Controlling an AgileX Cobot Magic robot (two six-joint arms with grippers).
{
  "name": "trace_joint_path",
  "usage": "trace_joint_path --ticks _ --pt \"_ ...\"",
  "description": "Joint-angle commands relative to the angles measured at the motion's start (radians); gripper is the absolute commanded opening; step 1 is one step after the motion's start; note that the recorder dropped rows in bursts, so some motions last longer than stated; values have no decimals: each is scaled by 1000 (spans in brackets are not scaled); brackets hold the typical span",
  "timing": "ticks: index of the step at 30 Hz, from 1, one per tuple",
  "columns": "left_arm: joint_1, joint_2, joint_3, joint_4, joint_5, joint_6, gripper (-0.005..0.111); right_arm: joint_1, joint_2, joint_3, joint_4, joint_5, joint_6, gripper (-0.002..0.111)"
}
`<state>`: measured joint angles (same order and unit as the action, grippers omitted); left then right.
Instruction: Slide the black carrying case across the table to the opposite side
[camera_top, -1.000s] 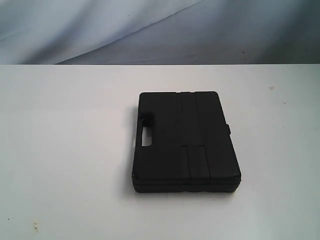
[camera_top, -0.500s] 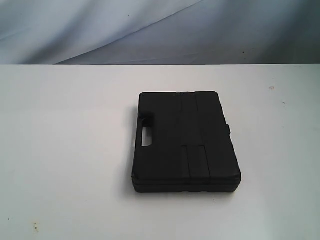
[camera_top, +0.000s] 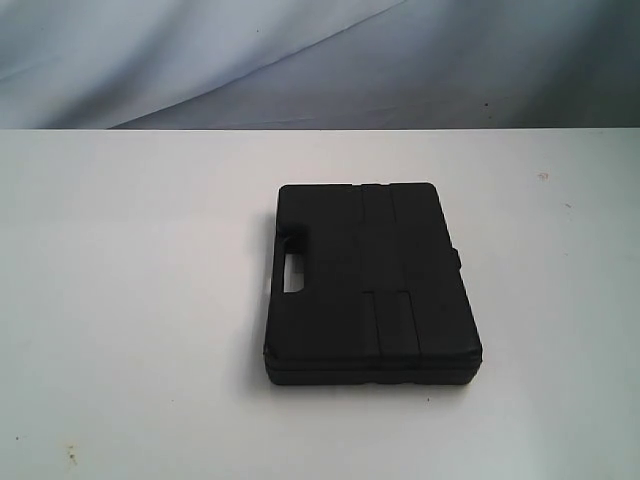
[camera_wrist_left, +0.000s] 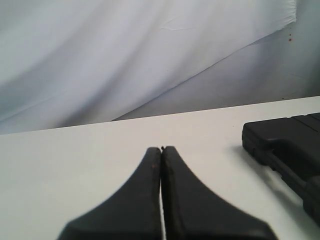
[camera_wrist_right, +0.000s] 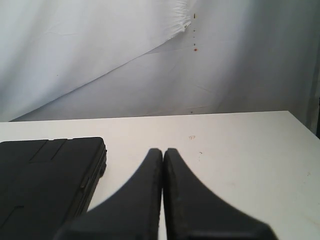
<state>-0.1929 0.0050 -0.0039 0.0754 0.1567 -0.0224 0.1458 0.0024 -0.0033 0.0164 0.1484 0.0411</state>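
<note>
Case (camera_top: 370, 282) lies flat near the middle of the white table (camera_top: 130, 300), handle slot leftward, while left gripper (camera_wrist_left: 161, 148) and right gripper (camera_wrist_right: 163, 149) hover closed, holding nothing.

The case (camera_wrist_left: 285, 142) is cut off by the picture's edge in both wrist views. The left gripper (camera_wrist_left: 161, 149) and right gripper (camera_wrist_right: 163, 150) blur toward the camera. Well apart from the case, the desk (camera_top: 130, 300) bears specks (camera_top: 543, 176) too small to tell.
</note>
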Motion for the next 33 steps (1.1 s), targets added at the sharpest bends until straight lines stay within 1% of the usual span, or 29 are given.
trace_joint_path --ticks 1,29,33 --pt "4 -5 4 1 -3 -2 0 -7 -2 3 5 -12 -8 0" --pt "4 -5 4 1 -3 -2 0 -7 -2 3 5 -12 -6 0" --pt "2 -5 4 -58 -43 -2 0 -7 -2 3 5 -12 -6 0"
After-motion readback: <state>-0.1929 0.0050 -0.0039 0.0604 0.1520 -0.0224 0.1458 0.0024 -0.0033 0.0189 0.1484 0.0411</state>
